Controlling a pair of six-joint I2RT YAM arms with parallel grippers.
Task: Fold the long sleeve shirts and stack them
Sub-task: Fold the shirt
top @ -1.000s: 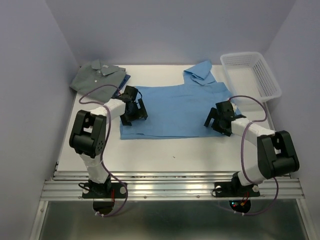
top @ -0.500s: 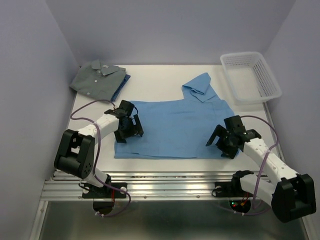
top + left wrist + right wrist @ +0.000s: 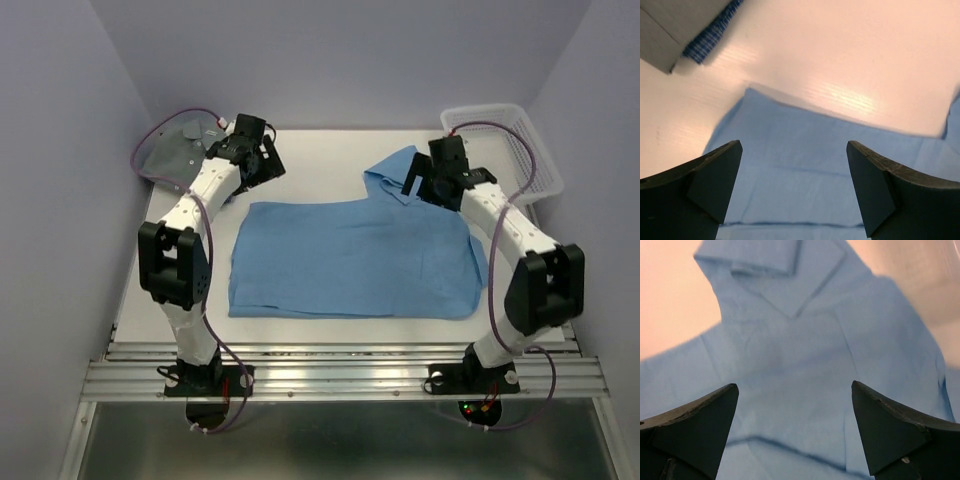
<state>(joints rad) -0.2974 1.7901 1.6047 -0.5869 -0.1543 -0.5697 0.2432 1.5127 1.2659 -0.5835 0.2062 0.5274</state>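
Observation:
The light sky-blue shirt [image 3: 350,258] lies flat mid-table, a sleeve [image 3: 393,172] at the far right. My left gripper [image 3: 260,168] is open and empty, held above the shirt's far left corner [image 3: 805,165]. My right gripper [image 3: 427,188] is open and empty above the shirt [image 3: 790,370], just near of the sleeve [image 3: 767,262]. The folded grey-green shirt [image 3: 178,155] lies at the far left, partly hidden by my left arm. The checked edge of a darker blue shirt [image 3: 710,36] shows under it in the left wrist view.
A white mesh basket [image 3: 515,150] stands at the far right, next to my right arm. Bare white table [image 3: 320,160] lies between the two grippers beyond the shirt. The side walls stand close on both sides.
Both grippers left the shirt's sides and swung to its far edge. Over the earlier frames the shirt slid toward the near edge; it now lies still.

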